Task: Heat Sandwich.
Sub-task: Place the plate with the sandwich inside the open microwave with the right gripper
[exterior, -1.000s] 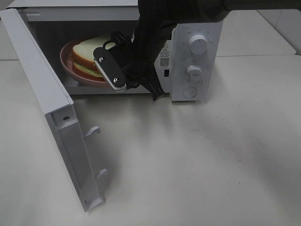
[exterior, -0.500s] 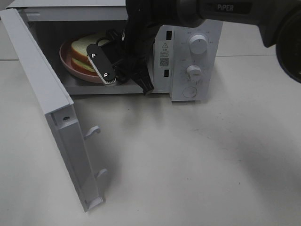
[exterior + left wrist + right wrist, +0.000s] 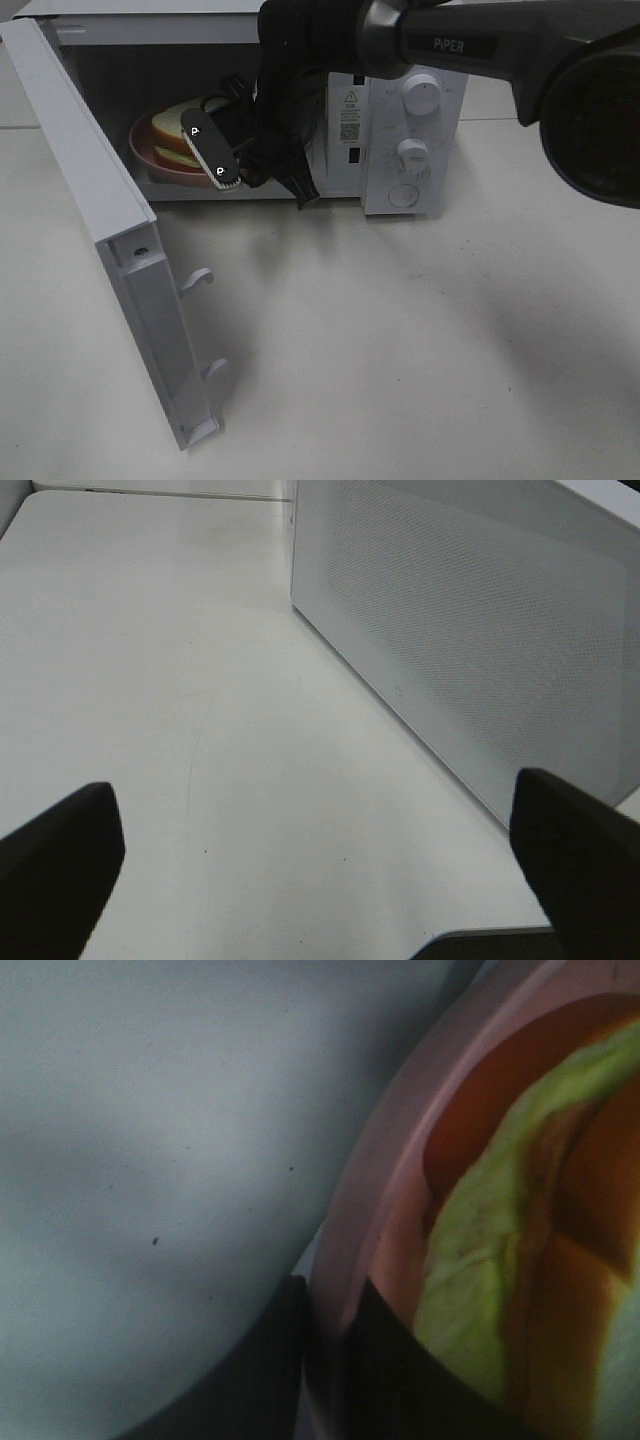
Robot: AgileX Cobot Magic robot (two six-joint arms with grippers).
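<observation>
Robot lab bench: plain white tabletop, microwave, PIPER-marked arm.

The sandwich, white bread with green filling, lies flat on the pink plate inside the open microwave.

The right gripper and arm hide much of the sandwich and plate. Wrist-view blur hides whether its jaws touch the rim. The panel labels are unreadable.

Black arm, white PIPER lettering, grey collar, black right claw
</observation>
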